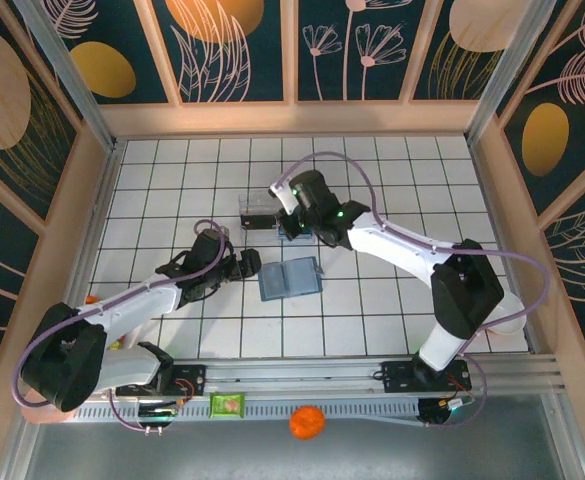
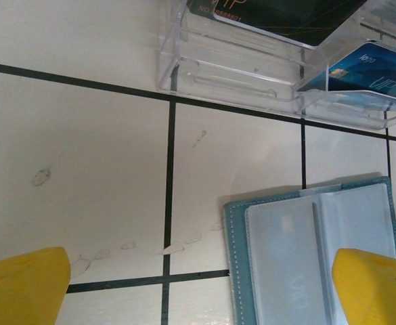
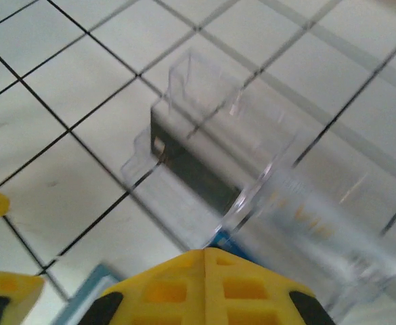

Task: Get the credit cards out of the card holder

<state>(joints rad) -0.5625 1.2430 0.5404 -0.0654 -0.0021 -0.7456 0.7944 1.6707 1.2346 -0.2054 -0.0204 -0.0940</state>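
The teal card holder (image 1: 290, 279) lies open and flat on the tiled floor, its clear sleeves facing up (image 2: 313, 257); a corner of it shows in the right wrist view (image 3: 82, 298). My left gripper (image 1: 247, 263) hovers at its left edge, open, yellow fingers (image 2: 22, 284) spread wide around nothing. A bright blue credit card (image 2: 367, 71) and a dark card (image 2: 279, 13) rest in the clear tray (image 1: 257, 210). My right gripper (image 1: 292, 225) is at the tray's near end, shut (image 3: 205, 252), with an edge of the blue card (image 3: 228, 242) just beyond its tips.
Wooden walls enclose the white tiled floor (image 1: 372, 170). A green packet (image 1: 228, 404) and an orange ball (image 1: 307, 421) lie by the front rail below the arm bases. The clear tray (image 3: 211, 135) stands directly ahead of the right fingers.
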